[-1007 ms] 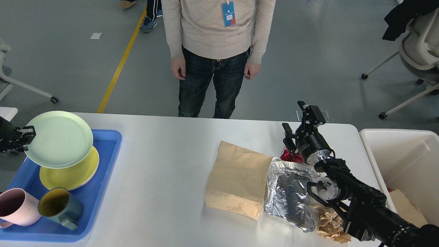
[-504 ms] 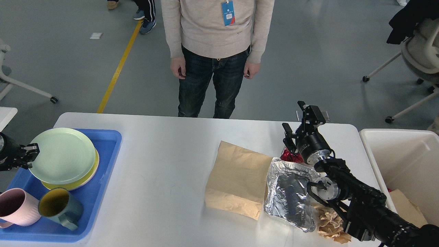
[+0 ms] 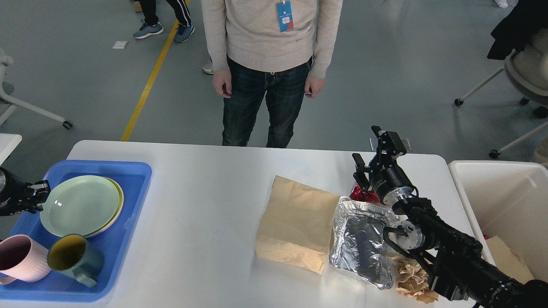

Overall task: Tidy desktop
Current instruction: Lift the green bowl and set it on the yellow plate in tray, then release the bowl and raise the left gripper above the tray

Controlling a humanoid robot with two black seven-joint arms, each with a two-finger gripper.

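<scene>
The white desktop [image 3: 205, 179] holds a blue tray [image 3: 136, 169] at the left. A pale green plate [image 3: 79, 204] lies flat on a yellow plate [image 3: 120, 200] in the tray. My left gripper [image 3: 39, 193] is at the green plate's left rim and is releasing it. A brown paper bag [image 3: 295, 222], crumpled foil [image 3: 364, 239], a red wrapper [image 3: 361, 196] and crumpled brown paper [image 3: 413, 278] lie at the right. My right gripper [image 3: 367, 145] is open and empty, held above the table behind the red wrapper.
A pink mug [image 3: 17, 259] and a dark teal mug [image 3: 75, 259] stand at the tray's front. A white bin [image 3: 505, 201] with some cardboard stands off the table's right end. A person [image 3: 269, 64] stands at the far edge. Office chairs stand at far right.
My left gripper has lowered the green plate from a tilted, raised position down flat onto the yellow plate. The right arm has not moved.
</scene>
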